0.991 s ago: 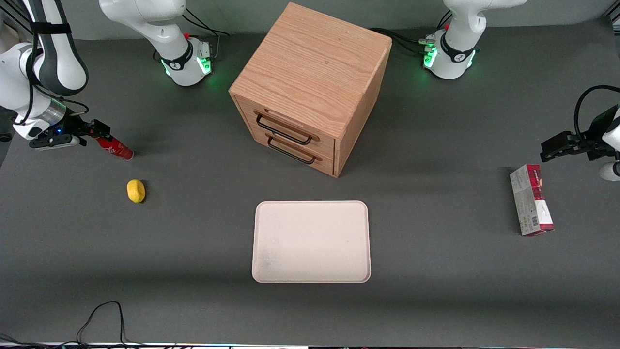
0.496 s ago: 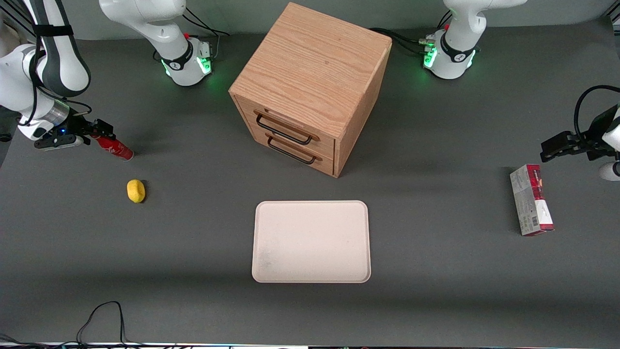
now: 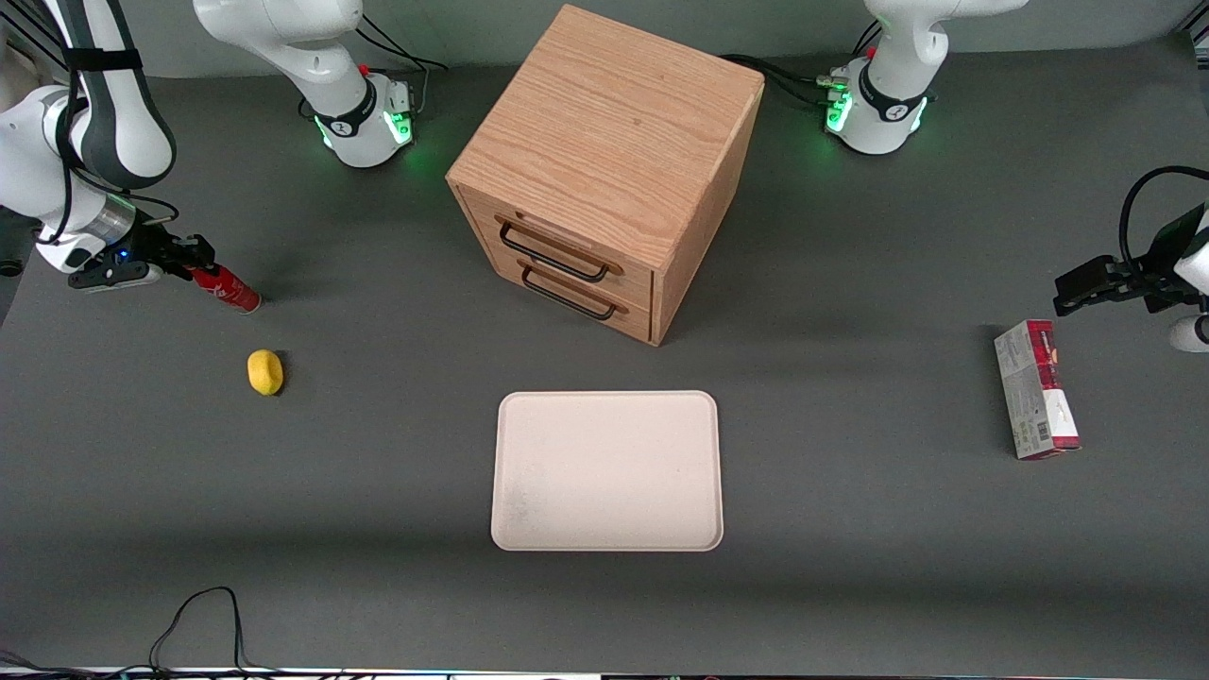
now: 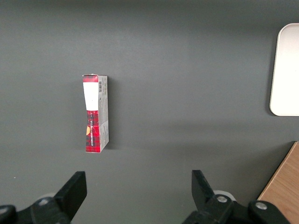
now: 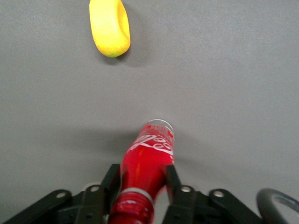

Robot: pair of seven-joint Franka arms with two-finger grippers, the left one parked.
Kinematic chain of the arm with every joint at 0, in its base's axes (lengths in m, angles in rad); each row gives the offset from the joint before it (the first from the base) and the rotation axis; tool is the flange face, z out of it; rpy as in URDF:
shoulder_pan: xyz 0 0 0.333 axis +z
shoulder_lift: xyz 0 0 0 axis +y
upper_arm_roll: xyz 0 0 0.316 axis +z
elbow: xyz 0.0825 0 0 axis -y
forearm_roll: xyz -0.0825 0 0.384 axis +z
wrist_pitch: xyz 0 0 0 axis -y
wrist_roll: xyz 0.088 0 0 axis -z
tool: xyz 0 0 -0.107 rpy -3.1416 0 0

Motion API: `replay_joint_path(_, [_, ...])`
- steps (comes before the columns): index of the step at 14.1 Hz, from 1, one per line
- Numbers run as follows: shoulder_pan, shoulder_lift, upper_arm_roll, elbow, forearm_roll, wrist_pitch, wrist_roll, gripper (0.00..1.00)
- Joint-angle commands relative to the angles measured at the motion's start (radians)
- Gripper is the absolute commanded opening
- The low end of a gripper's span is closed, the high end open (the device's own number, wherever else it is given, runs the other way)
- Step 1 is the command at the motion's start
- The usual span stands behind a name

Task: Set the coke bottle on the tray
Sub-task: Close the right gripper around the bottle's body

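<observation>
You see the pincer closing on the neck end of the coke bottle, its two fingers on either side. The bottle stands upright, its base on the table. The tray lies well apart from the pincer, the lemon near it.
</observation>
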Motion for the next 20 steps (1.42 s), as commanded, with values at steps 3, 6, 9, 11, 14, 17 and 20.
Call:
replay_joint_path(3, [0.002, 0.033, 0.005, 0.07, -0.034, -0.077, 0.07, 0.0])
replay_joint_path(6, [0.008, 0.085, 0.047, 0.263, -0.027, -0.274, 0.159, 0.0])
replay_joint_path(9, [0.012, 0.151, 0.149, 0.49, 0.007, -0.437, 0.278, 0.0])
replay_joint_path(11, [0.011, 0.205, 0.224, 0.65, 0.065, -0.521, 0.364, 0.0])
replay_joint_path(14, [0.008, 0.289, 0.328, 0.878, 0.133, -0.649, 0.487, 0.0])
replay_joint_path(17, [0.005, 0.341, 0.408, 1.087, 0.203, -0.773, 0.616, 0.0])
replay_joint_path(20, [0.002, 0.447, 0.529, 1.346, 0.202, -0.908, 0.752, 0.0])
